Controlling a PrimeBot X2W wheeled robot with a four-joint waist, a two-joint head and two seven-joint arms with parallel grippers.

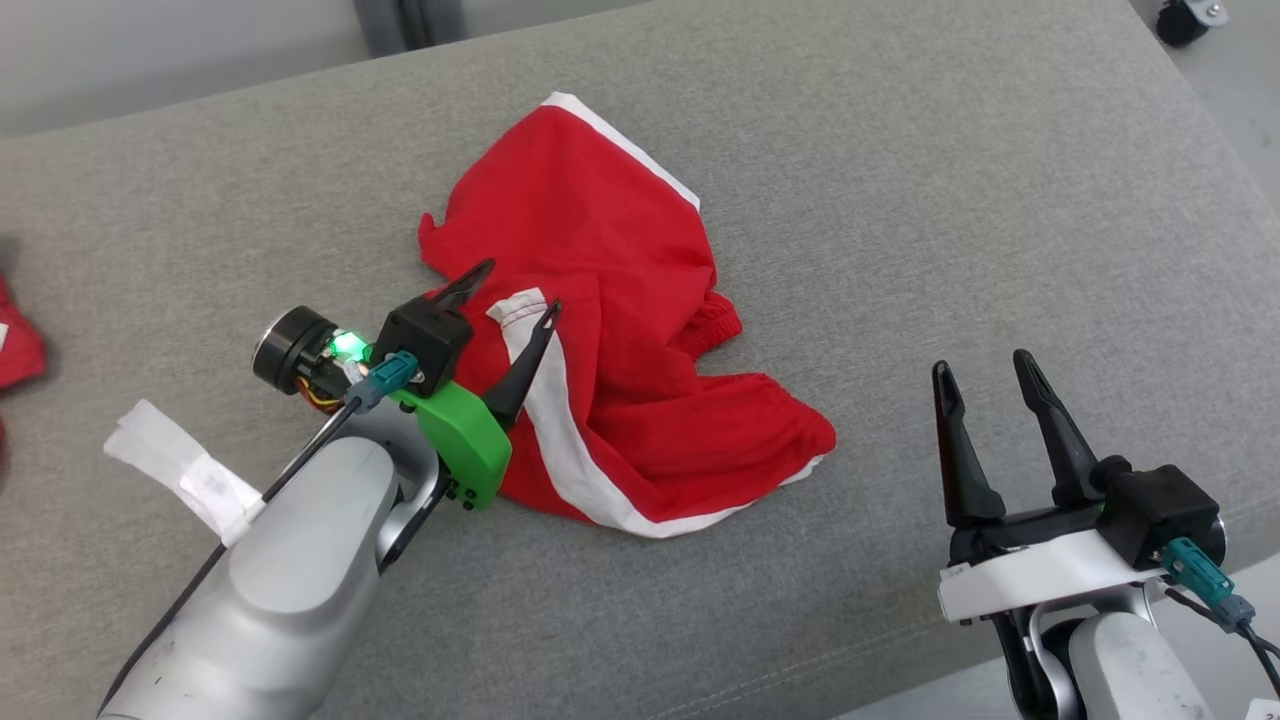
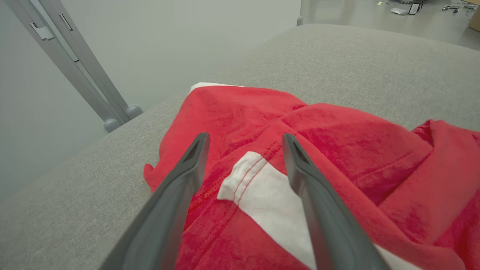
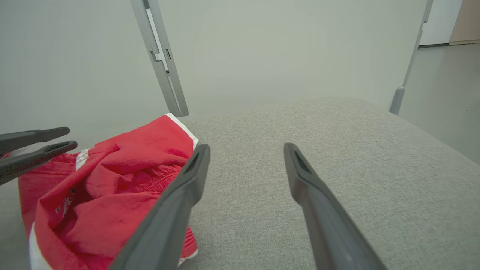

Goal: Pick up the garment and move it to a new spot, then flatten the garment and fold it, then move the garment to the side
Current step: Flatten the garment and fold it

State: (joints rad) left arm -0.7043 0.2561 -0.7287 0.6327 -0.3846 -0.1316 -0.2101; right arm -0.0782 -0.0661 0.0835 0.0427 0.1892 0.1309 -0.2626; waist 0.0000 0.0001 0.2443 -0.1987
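Grey upholstered cushion (image 1: 900, 200) fills the scene, with a pale wall and a grey metal post (image 3: 165, 71) behind it. Red shorts (image 1: 610, 300) lie crumpled near the middle of the cushion, unfolded. A white side stripe (image 1: 565, 440) runs along their 7 o'clock edge.

Left claw (image 1: 520, 288) sits over the shorts' 9 o'clock side. Its fingers are spread wide and straddle the upturned end of the stripe (image 2: 247, 176), pinching nothing. Right claw (image 1: 981, 362) hangs at the shorts' 4 o'clock, well apart from the cloth. It is likewise spread and empty, pointing over bare cushion.

Step in hand, as judged: the left claw's withdrawal, with the shorts left where they lie. The next move calls for the left claw to draw away to the left, open and empty. If the shorts are lifted later, the right claw may be needed at the 4 o'clock hem for the flattening.
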